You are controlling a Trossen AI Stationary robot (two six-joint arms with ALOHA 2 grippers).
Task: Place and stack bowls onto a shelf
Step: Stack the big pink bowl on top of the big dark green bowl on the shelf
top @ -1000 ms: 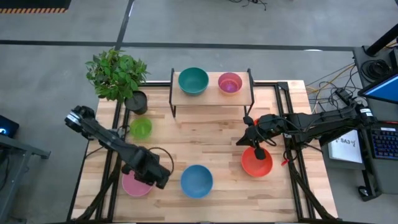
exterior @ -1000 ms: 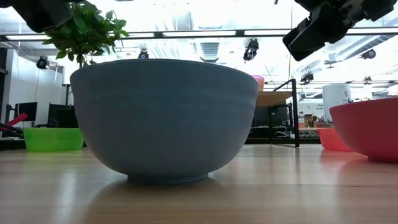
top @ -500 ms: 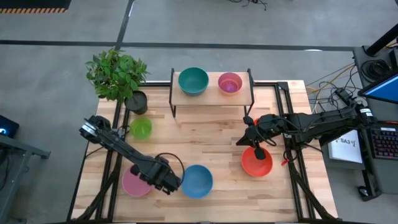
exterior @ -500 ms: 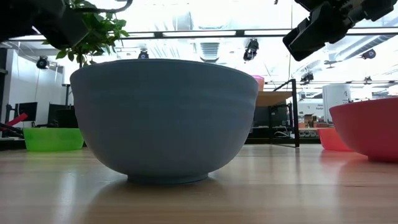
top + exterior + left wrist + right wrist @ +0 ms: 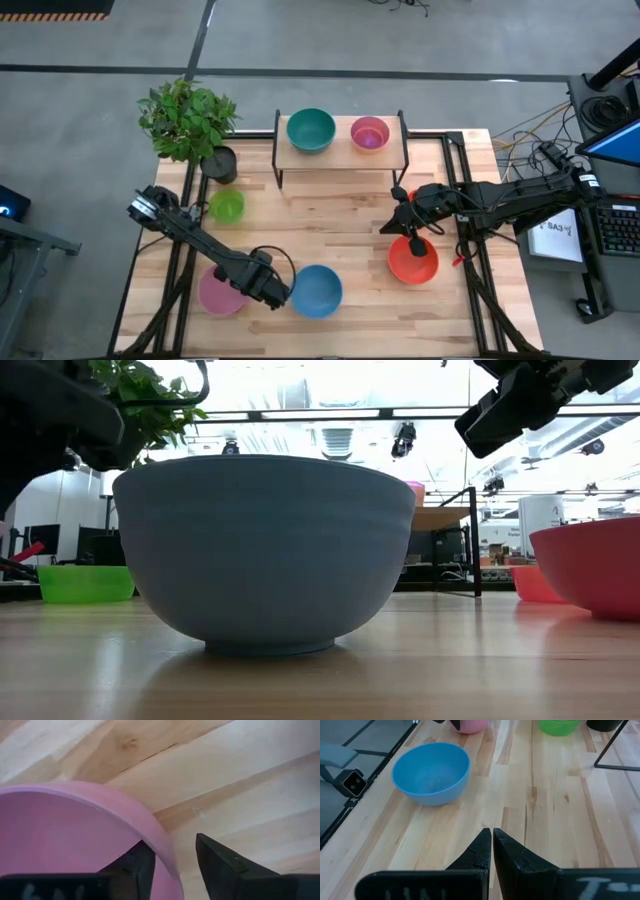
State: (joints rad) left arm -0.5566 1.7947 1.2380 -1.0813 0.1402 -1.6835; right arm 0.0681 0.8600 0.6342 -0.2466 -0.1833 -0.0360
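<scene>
Straddling the rim of the pink bowl (image 5: pixel 60 835), the left hand (image 5: pixel 172 865) is seen with its fingers (image 5: pixel 220 865) parted, one inside the wall and one outside; the gap is wider than the wall, and whether the rim is pinched cannot be told. This bowl is plain, round and smooth, and it stands just beside the blue bowl (image 5: pixel 317 290) at the near edge of the surface (image 5: pixel 330 215). The blue bowl is large, matte and empty. Farther from it, to the side, the red bowl (image 5: pixel 412 262) rests with the right hand (image 5: pixel 417 243) held over its rim, fingers clenched on nothing. Beyond the pink bowl a small lime green bowl (image 5: pixel 227 206) sits. Farthest from the blue bowl, the shelf (image 5: pixel 340 148) carries a teal bowl (image 5: pixel 311 130) and a smaller pink bowl (image 5: pixel 369 133), side by side and apart.
</scene>
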